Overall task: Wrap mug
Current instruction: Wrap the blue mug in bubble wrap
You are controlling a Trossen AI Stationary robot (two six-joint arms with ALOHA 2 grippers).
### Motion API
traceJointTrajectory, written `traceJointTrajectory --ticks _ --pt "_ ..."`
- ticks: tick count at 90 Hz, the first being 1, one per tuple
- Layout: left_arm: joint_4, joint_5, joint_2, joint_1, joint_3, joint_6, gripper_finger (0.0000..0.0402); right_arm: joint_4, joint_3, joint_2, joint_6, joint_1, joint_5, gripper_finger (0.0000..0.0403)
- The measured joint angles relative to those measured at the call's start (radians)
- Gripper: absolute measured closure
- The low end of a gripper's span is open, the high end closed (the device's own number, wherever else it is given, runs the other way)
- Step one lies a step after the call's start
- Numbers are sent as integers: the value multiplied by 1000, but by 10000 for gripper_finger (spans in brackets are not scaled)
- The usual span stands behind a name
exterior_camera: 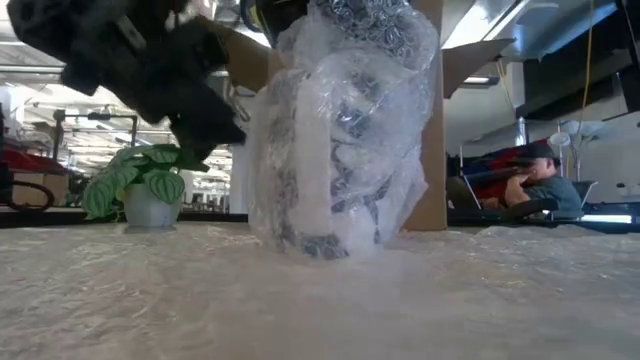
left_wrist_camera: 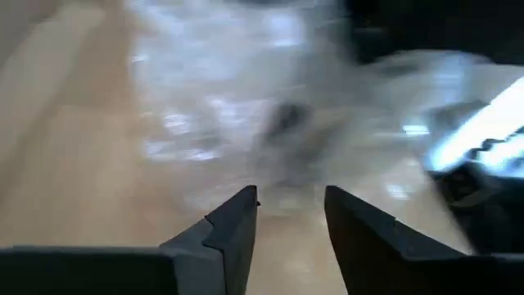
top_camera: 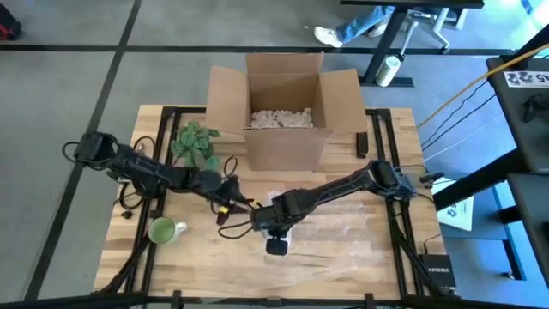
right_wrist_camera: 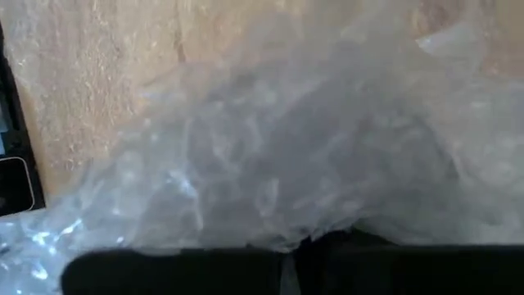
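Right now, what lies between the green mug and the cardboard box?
In the high view, the potted plant sits between green mug and cardboard box; the left arm crosses there too.

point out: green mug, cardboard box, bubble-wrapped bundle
green mug [top_camera: 161,230], high view, on its rim.
cardboard box [top_camera: 286,144], high view, on its front wall.
bubble-wrapped bundle [exterior_camera: 335,140], low view, on the middle of the wrap.

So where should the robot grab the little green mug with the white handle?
Probably by the rim of the small green mug, coming straight down from above. It stands upright with its mouth open to the top, clear of the arms, and its white handle sticks out sideways.
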Motion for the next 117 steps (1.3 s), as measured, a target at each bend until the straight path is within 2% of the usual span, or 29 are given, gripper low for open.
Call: traceJointTrajectory --ticks 7,22,31,45,76,117 --pt "39 -19 0 -66 12 9 273 17 -1 0 0 0 1 402" --pt "40 -184 0 -178 45 66 273 39 -1 1 1 0 4 402" --pt "38 -248 0 -209 56 80 273 44 -1 1 2 -6 23 402" --pt "44 -284 0 -226 69 80 273 83 -1 2 6 -22 23 402" --pt "62 -290 133 -227 144 84 273 93 -1 2 1 -44 25 402" --pt "80 -273 139 -267 181 114 273 92 0 2 -3 -52 39 402"
